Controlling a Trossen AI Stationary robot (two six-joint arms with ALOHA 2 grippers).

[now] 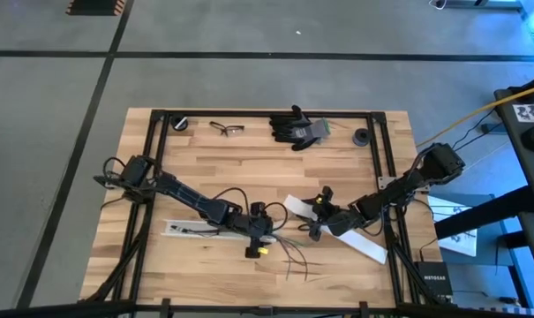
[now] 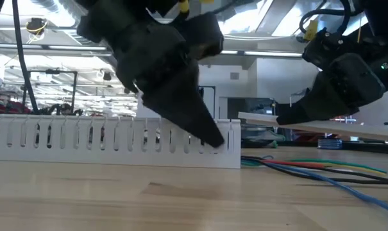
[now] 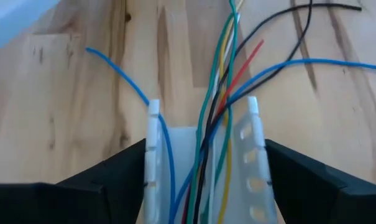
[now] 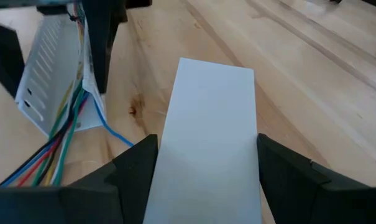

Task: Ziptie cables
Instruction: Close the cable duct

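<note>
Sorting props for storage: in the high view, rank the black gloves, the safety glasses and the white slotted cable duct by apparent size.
1. White slotted cable duct, longest, partly hidden by the left arm.
2. Black gloves.
3. Safety glasses, smallest.

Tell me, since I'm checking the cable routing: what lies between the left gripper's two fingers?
In the left wrist view, the slotted white duct sits between the left gripper fingers, with the cables running along inside it.
</note>
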